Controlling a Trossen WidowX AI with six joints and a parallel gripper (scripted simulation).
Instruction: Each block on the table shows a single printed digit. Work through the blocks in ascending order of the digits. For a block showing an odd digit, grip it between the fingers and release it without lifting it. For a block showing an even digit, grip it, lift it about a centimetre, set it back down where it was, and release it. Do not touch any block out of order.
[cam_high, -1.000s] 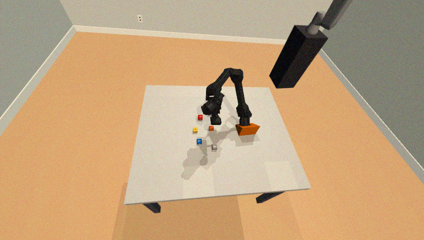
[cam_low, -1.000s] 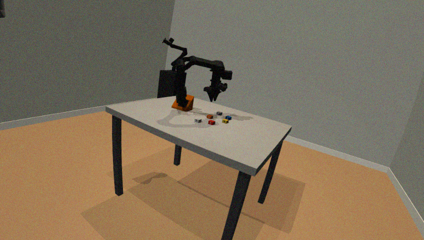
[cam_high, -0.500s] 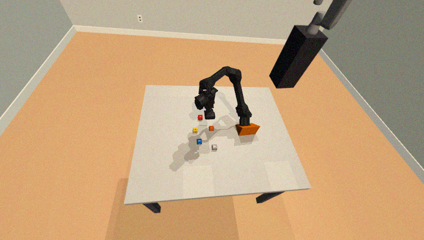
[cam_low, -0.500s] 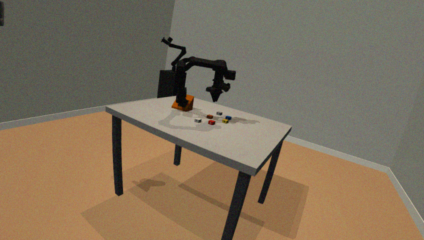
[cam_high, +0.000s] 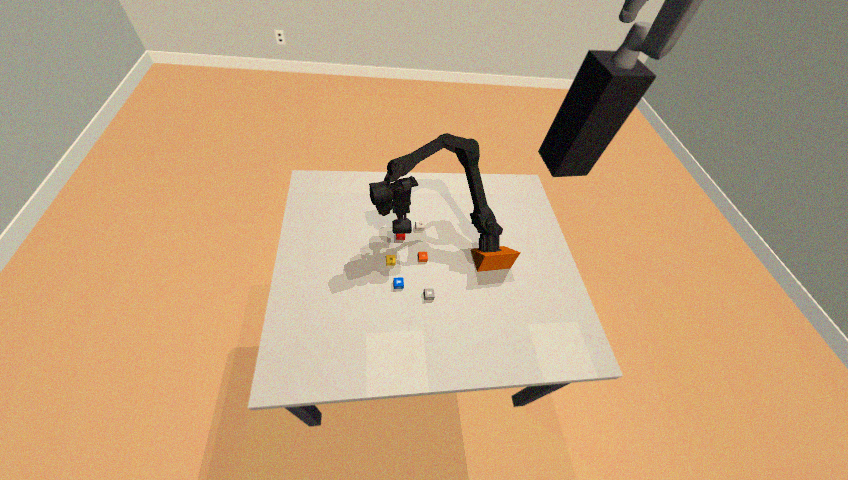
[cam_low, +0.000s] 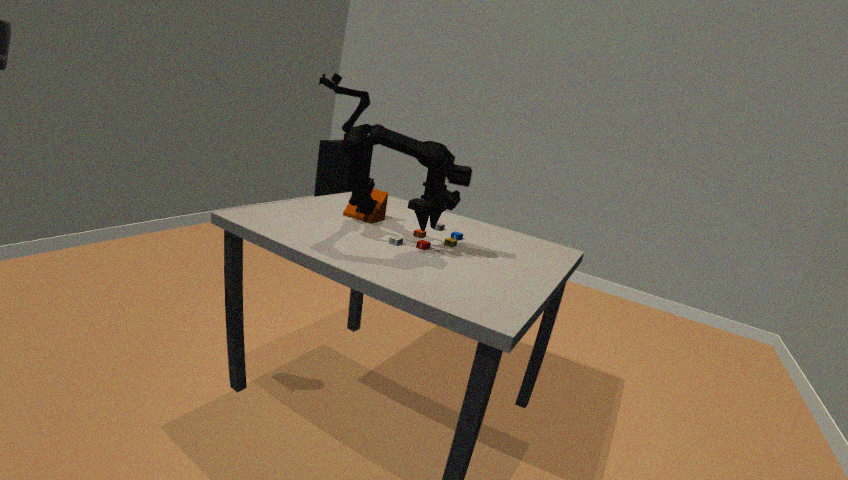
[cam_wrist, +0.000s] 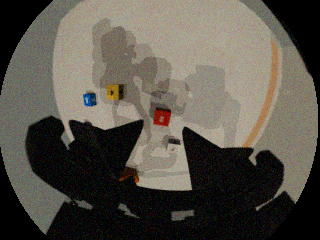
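Blocks — six on the table (cam_high: 333, 333), each standing apart from its neighbours so the fingers can straddle one without touching another: red block (cam_high: 400, 236), orange block (cam_high: 422, 256), yellow block (cam_high: 390, 259), blue block (cam_high: 398, 283), and two white blocks (cam_high: 428, 293) (cam_high: 418, 225). Digits too small to read.
Gripper (cam_low: 426, 216) — raised above the table, pointing down, jaws parted fairly wide and empty; the wrist view shows the red block in the gap between the fingers, below them. By its position, the red block looks the likely next in the sequence — spread suits straddling it.
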